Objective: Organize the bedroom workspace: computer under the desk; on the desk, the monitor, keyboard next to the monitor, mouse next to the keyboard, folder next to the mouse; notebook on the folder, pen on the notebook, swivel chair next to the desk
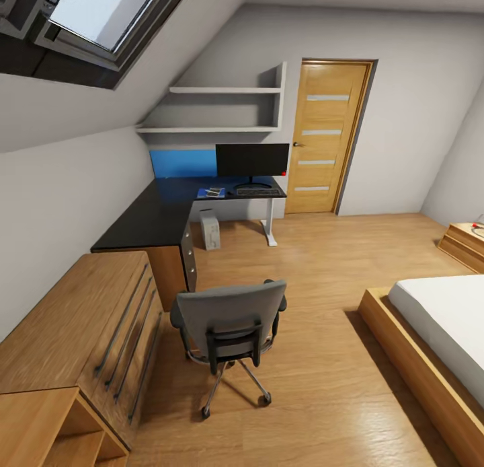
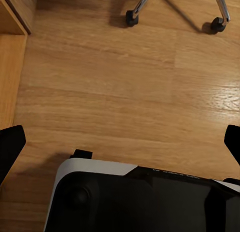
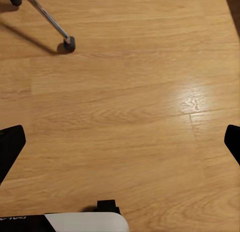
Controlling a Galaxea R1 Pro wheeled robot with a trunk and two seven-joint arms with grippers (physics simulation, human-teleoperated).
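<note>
The L-shaped desk point(image 1: 151, 218) stands in the far corner under the sloped wall. On it are the monitor point(image 1: 252, 159), the keyboard point(image 1: 259, 192) in front of the monitor, and to the keyboard's left the blue folder point(image 1: 210, 194) with a small greyish item on top. The mouse is too small to make out. Under the desk stands the computer point(image 1: 210, 229). The swivel chair point(image 1: 232, 319) stands on the floor apart from the desk, its back toward me. My left gripper point(image 2: 120, 142) and right gripper point(image 3: 120, 142) are open over bare floor, near the chair's castors point(image 2: 131, 17) point(image 3: 69, 43).
A wooden dresser point(image 1: 81, 326) fills the near left. A bed point(image 1: 437, 332) on a wooden frame lies at the right. The oak door point(image 1: 329, 137) and wall shelves point(image 1: 222, 110) are at the back. My own base point(image 2: 140, 197) shows below the left gripper.
</note>
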